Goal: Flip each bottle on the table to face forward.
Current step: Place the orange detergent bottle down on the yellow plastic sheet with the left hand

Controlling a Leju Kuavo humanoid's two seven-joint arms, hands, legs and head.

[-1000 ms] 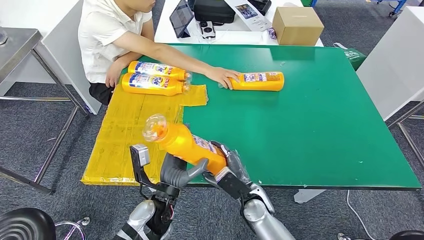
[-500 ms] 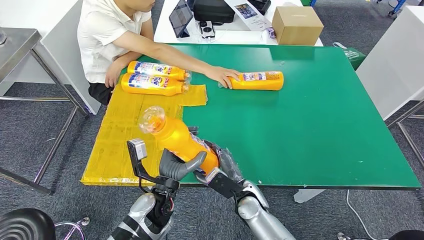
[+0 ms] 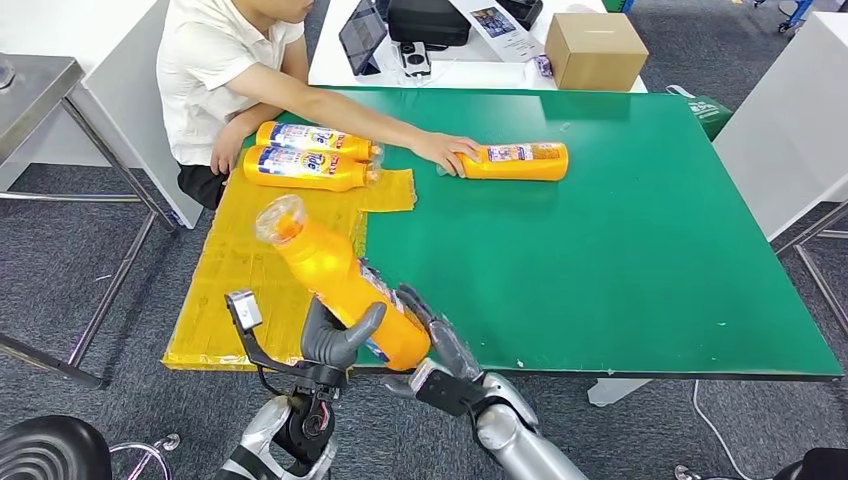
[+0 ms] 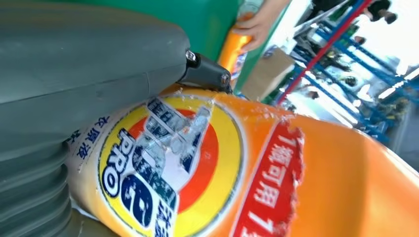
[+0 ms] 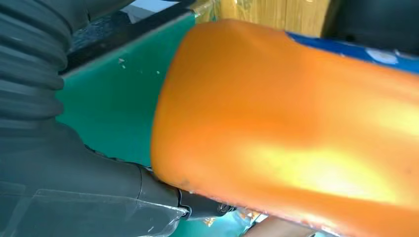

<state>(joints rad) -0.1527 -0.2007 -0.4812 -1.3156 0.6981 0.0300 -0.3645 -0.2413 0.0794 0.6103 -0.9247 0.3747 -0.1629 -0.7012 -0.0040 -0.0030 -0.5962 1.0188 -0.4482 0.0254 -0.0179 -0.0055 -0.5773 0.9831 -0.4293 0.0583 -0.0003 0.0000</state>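
Gripping the orange bottle [image 3: 340, 283] from both sides, the robot's left hand [image 3: 335, 338] and right hand [image 3: 440, 345] hold it raised above the near edge of the green desk [image 3: 620, 250], over the seam where the yellow mat [image 3: 240, 270] meets the green; its long axis runs diagonally, base low between the two hands and clear cap tilted up and away toward the robot's left. The left wrist view shows the printed label [image 4: 163, 163] turned toward the left hand, the right wrist view plain orange. Two more bottles [image 3: 305, 155] lie side by side at the far left, by a seated person whose outstretched hand [image 3: 447, 152] rests on a fourth bottle [image 3: 515, 161] well apart. Setting the bottle down label-up likely means rolling it about that axis
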